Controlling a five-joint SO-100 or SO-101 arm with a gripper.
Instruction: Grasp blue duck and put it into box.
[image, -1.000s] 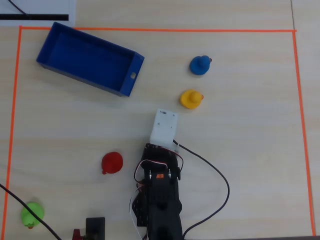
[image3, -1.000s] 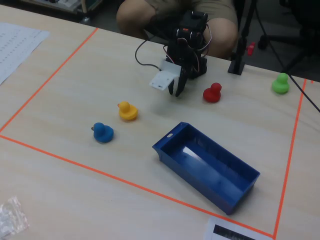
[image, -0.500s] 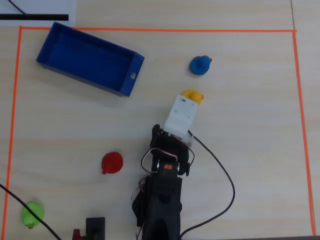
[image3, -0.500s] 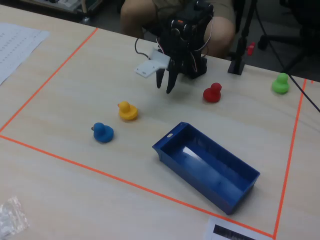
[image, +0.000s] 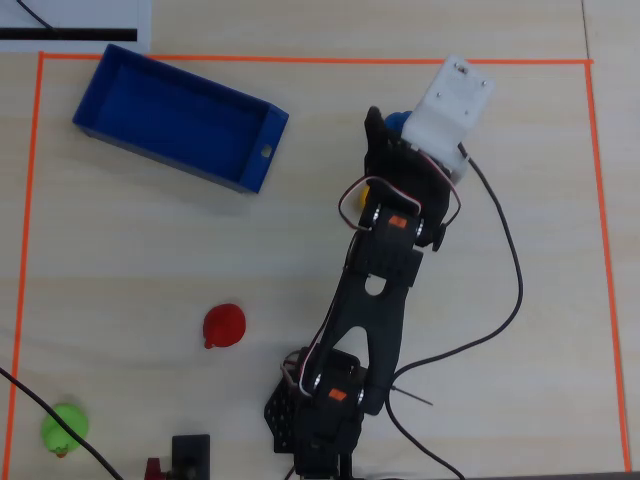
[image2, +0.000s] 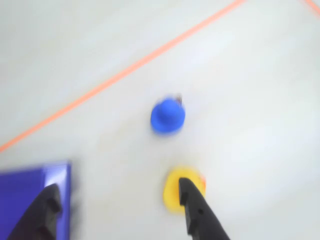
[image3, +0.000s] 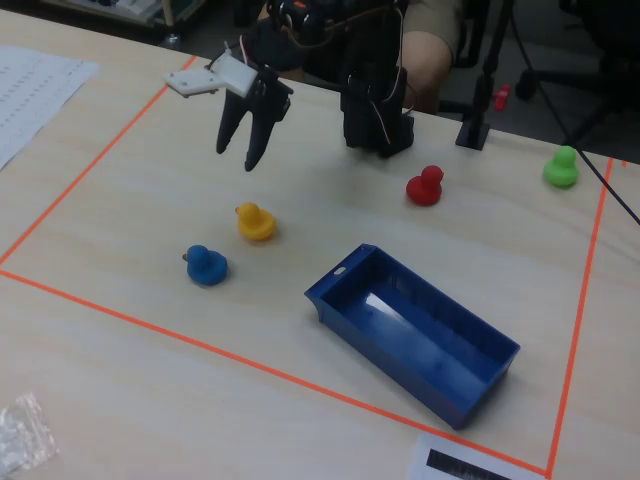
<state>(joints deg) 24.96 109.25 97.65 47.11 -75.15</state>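
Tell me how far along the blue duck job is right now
Early stage. Done: nothing is in the box, which sits empty. In hand: the gripper hangs open in the air above the table, holding nothing, roughly over the yellow duck. The blue duck sits on the table beside the yellow one, untouched. Left: descend, grasp it, carry it to the box and release.

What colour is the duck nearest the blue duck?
Yellow; clearest in the fixed view, right beside the blue duck.

You see a pale matt wood-grain table, a glossy plastic box, a smooth rubbery-looking blue duck, and a matt black plastic gripper.
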